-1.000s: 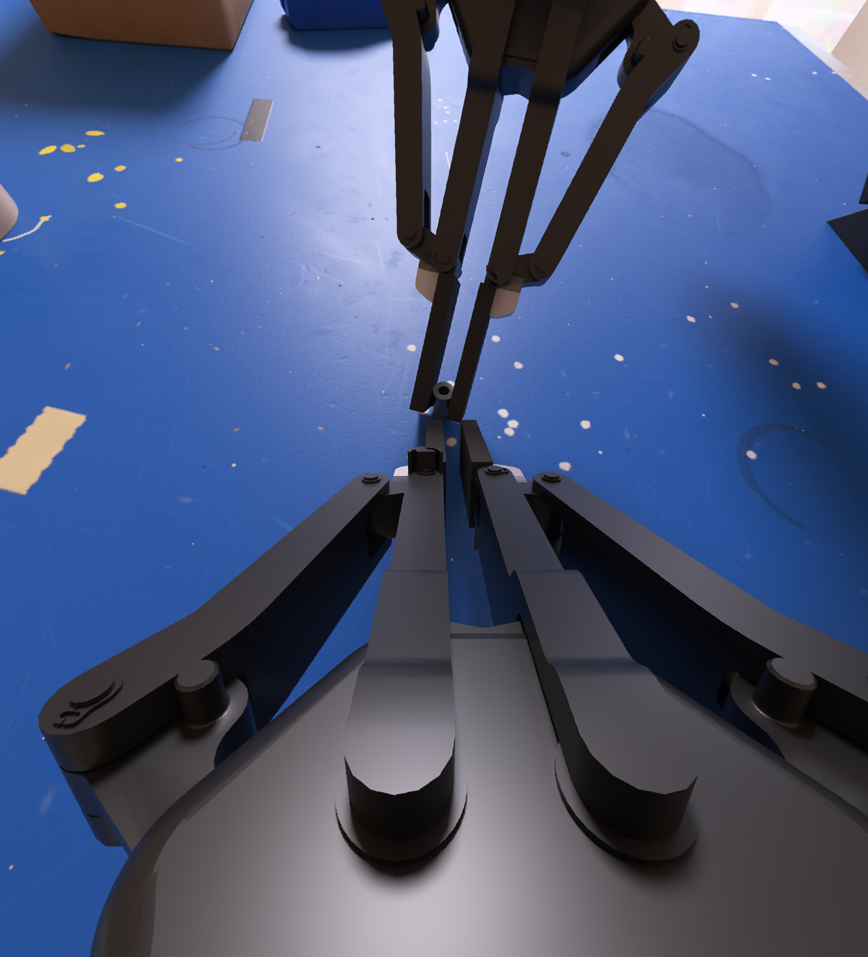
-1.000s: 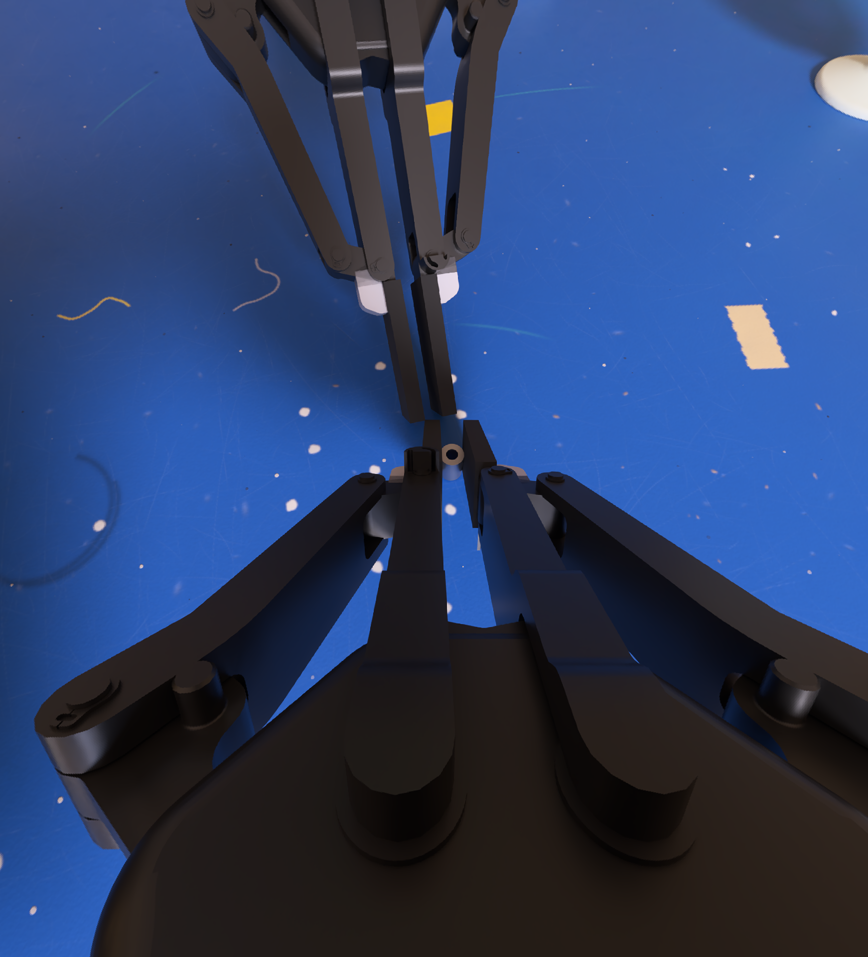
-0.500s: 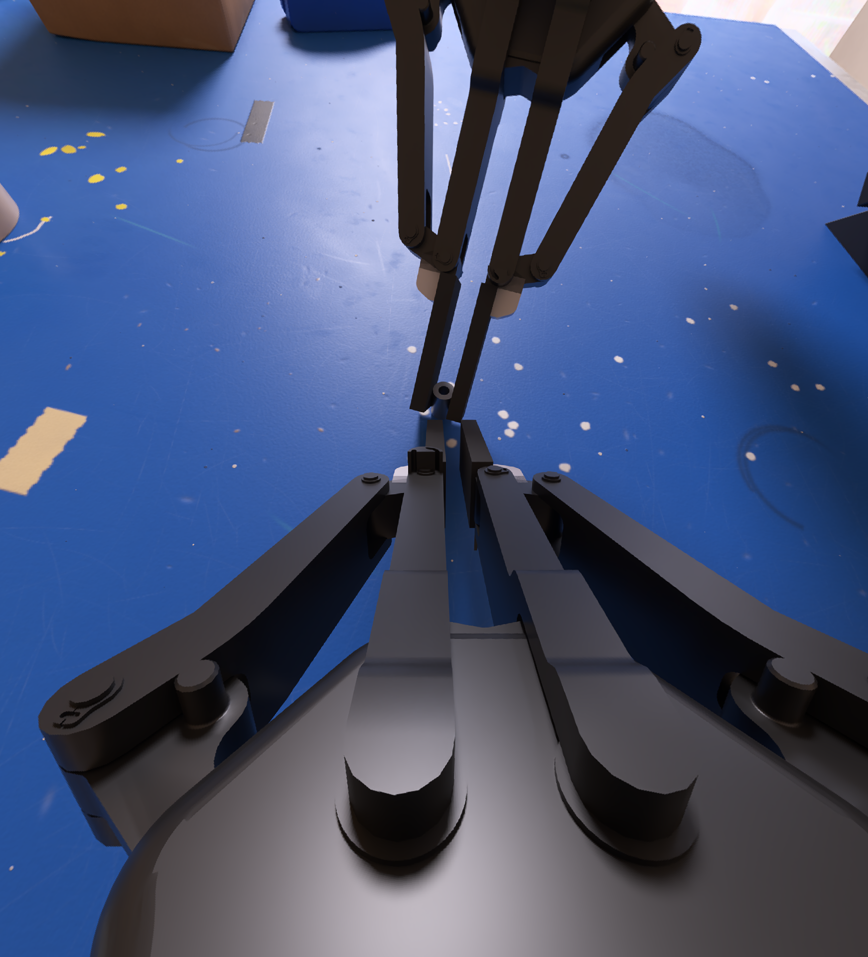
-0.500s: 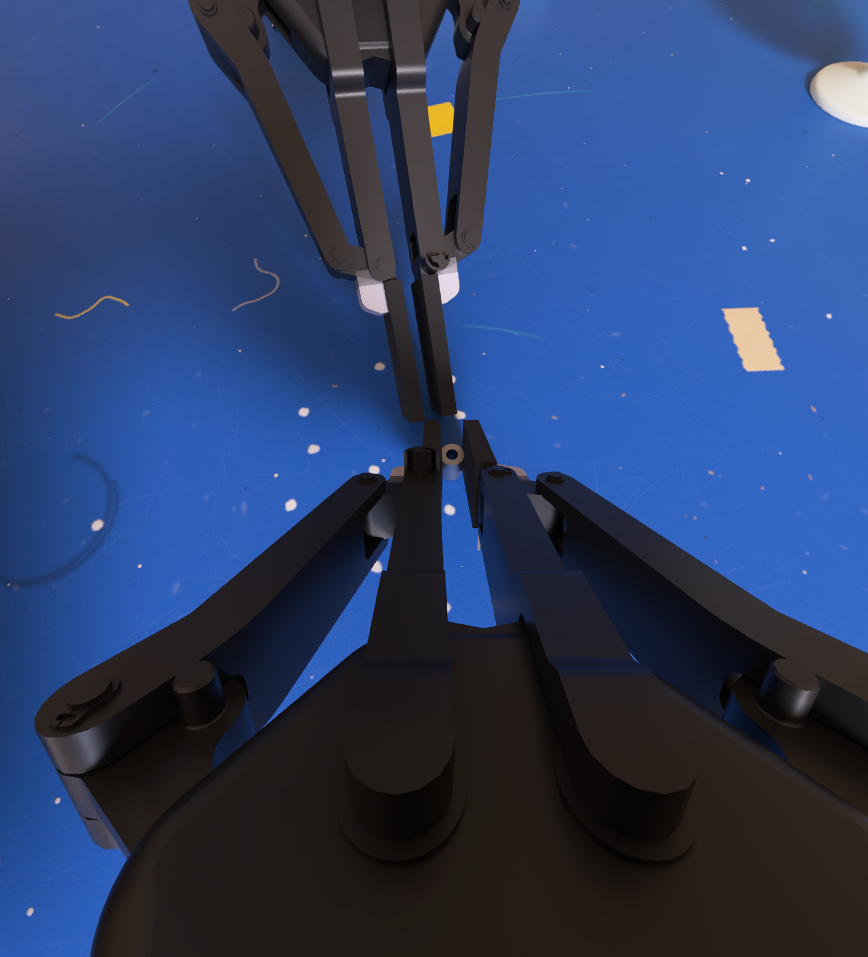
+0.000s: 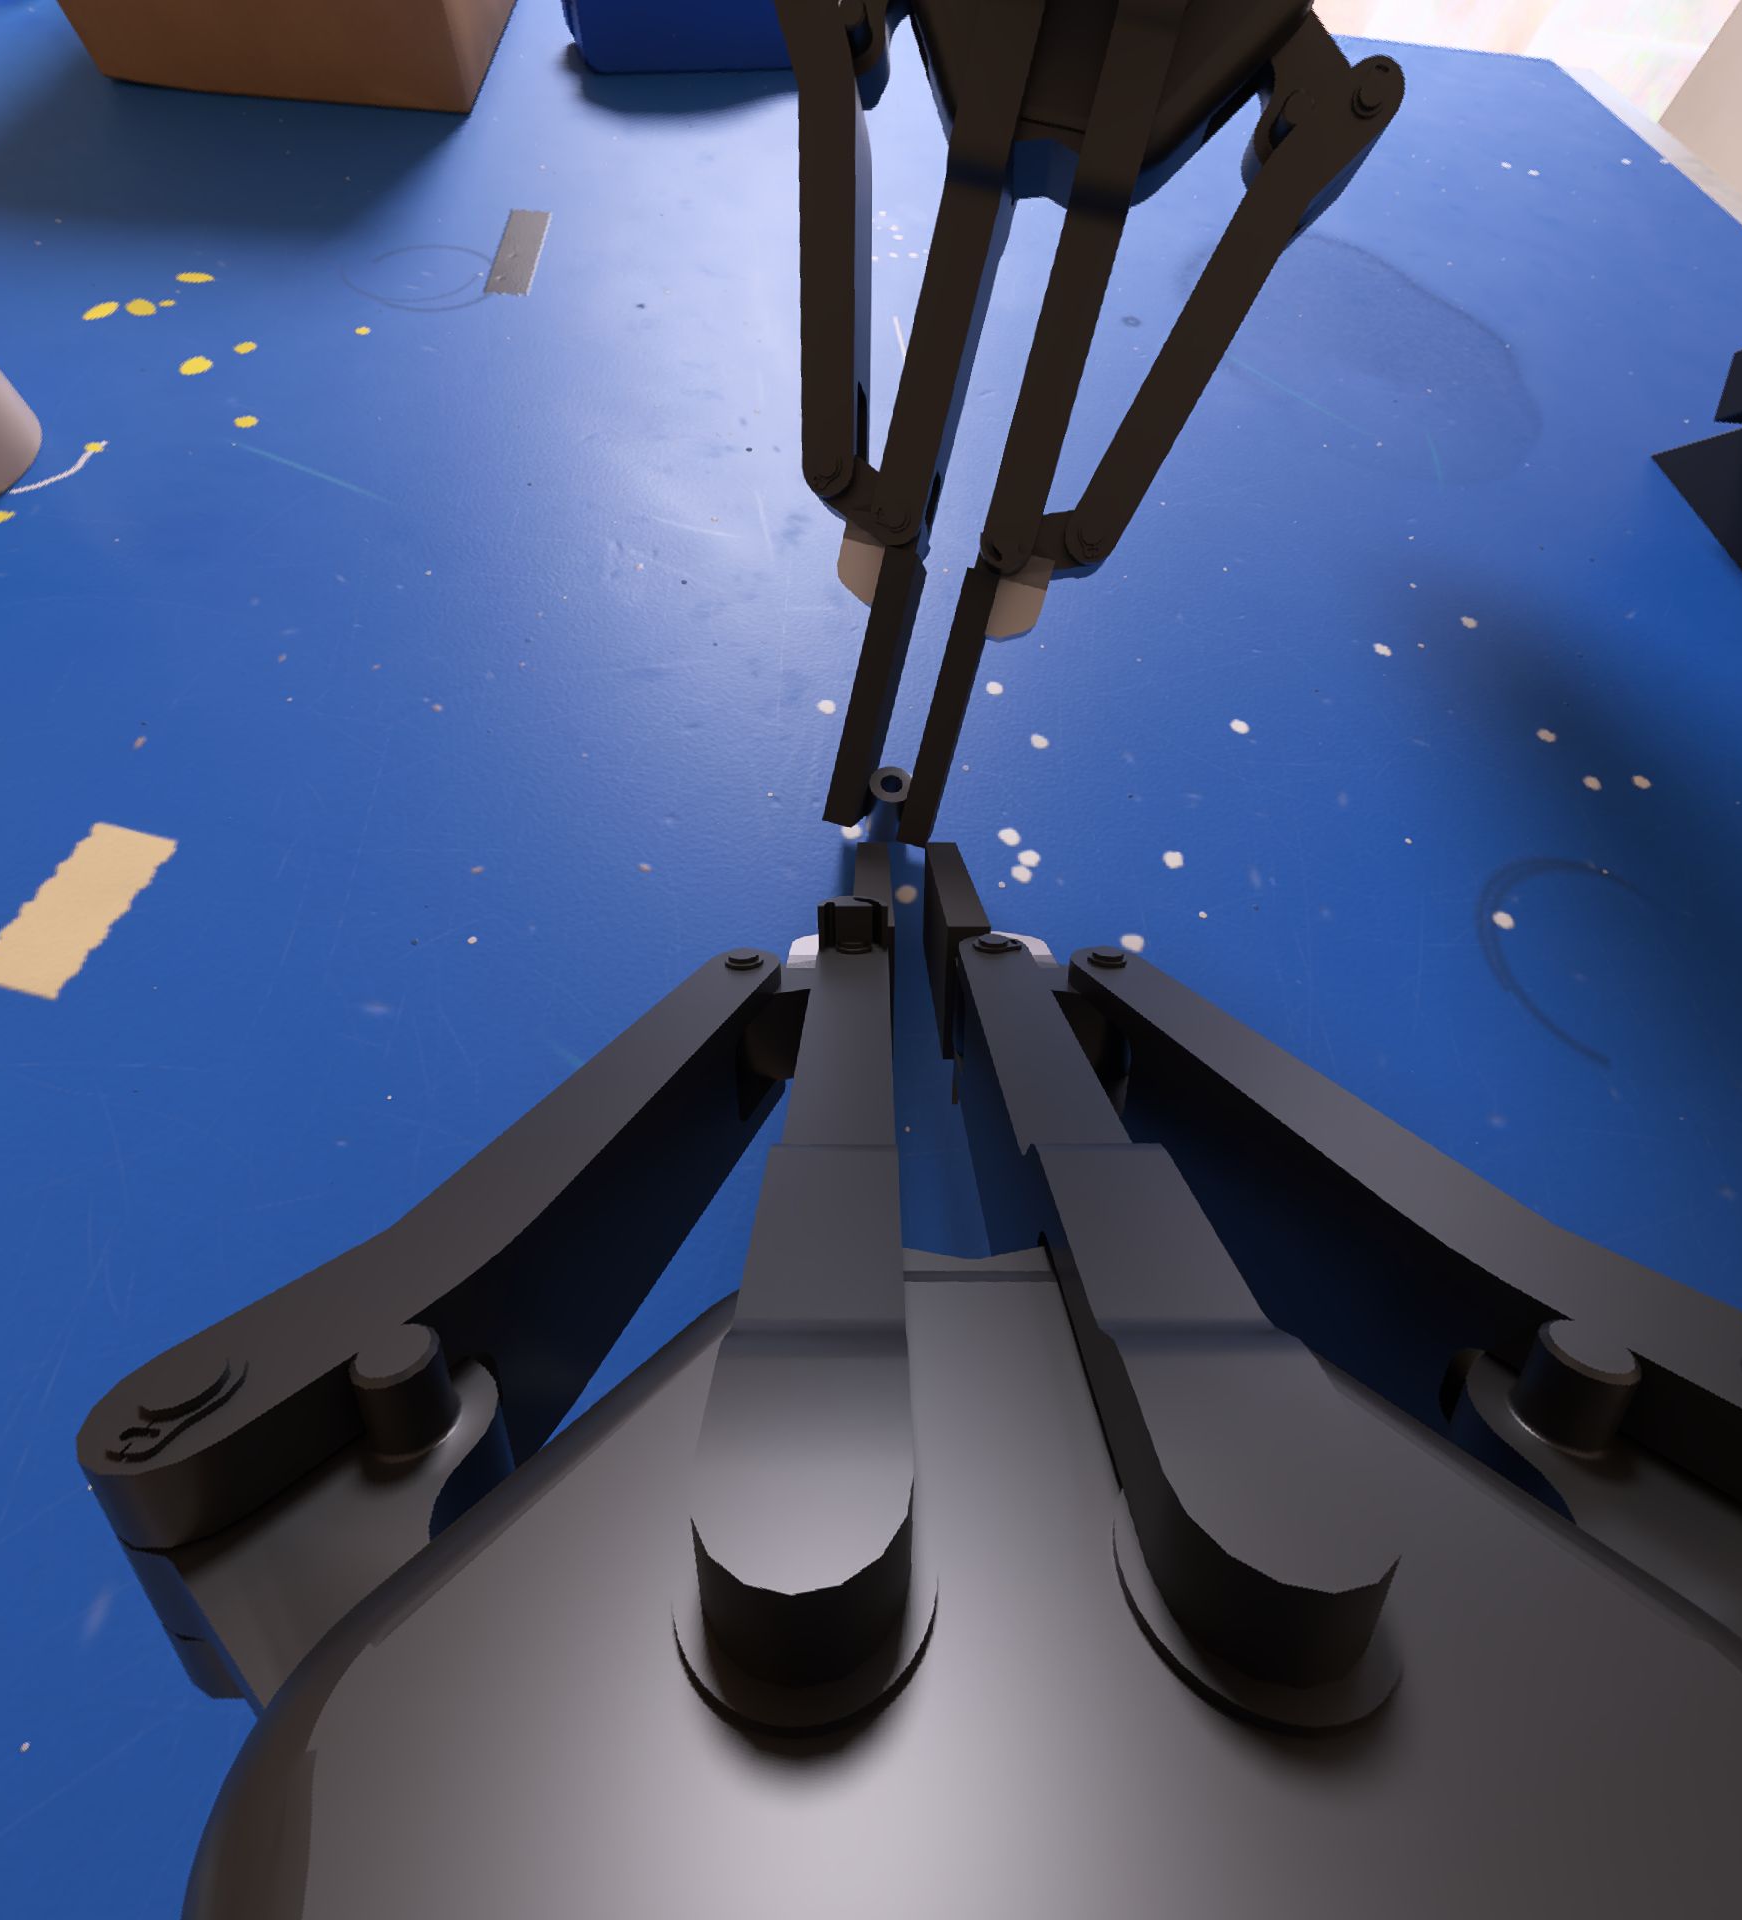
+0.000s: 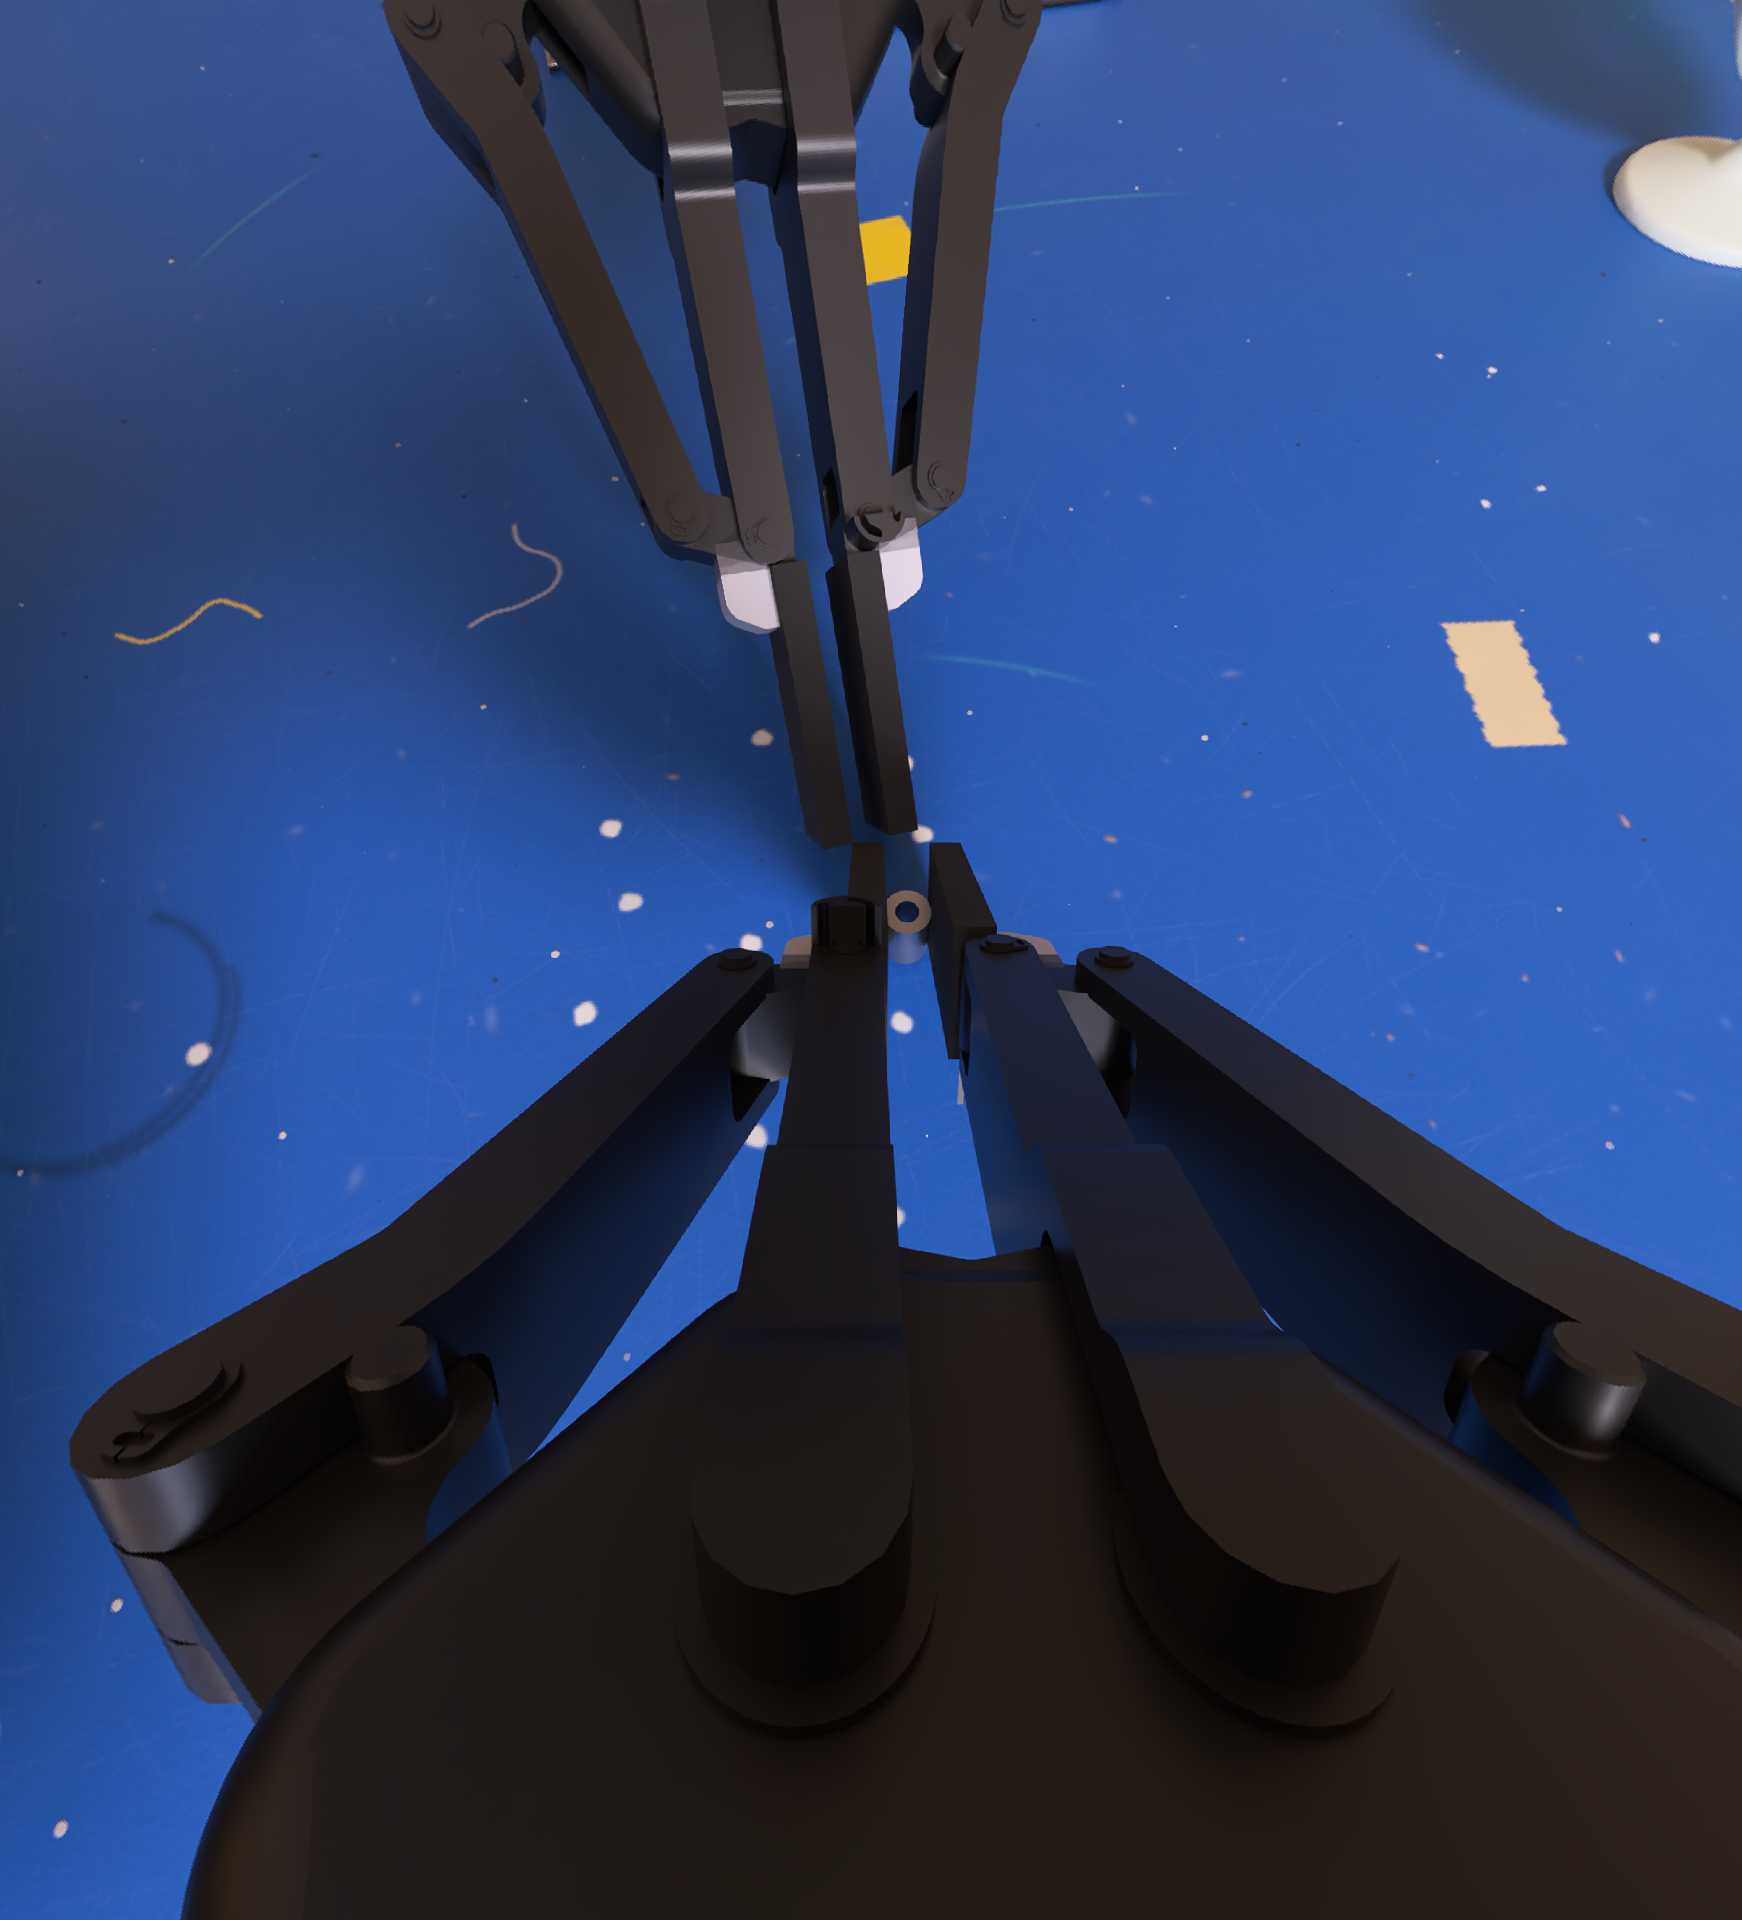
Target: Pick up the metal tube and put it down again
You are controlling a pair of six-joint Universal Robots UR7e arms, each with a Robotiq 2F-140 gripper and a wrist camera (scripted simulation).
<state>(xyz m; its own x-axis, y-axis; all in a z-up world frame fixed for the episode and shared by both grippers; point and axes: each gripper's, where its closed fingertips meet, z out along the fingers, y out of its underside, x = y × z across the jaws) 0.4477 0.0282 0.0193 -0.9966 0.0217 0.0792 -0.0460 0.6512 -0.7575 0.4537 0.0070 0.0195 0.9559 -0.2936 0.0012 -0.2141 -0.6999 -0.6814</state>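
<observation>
From the left wrist, the left gripper (image 5: 906,868) is empty, close to the metal tube (image 5: 889,783), above the blue table (image 5: 431,675). From the right wrist, the right gripper (image 6: 906,868) grasps the tube, fingertips nearly meeting the left gripper's.

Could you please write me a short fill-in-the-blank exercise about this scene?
Of the two grippers, the metal tube sits between the fingers of the ___ one.
The table is coloured ___.
The white object on a round base is a ___.
Missing: right, blue, fan.
</observation>
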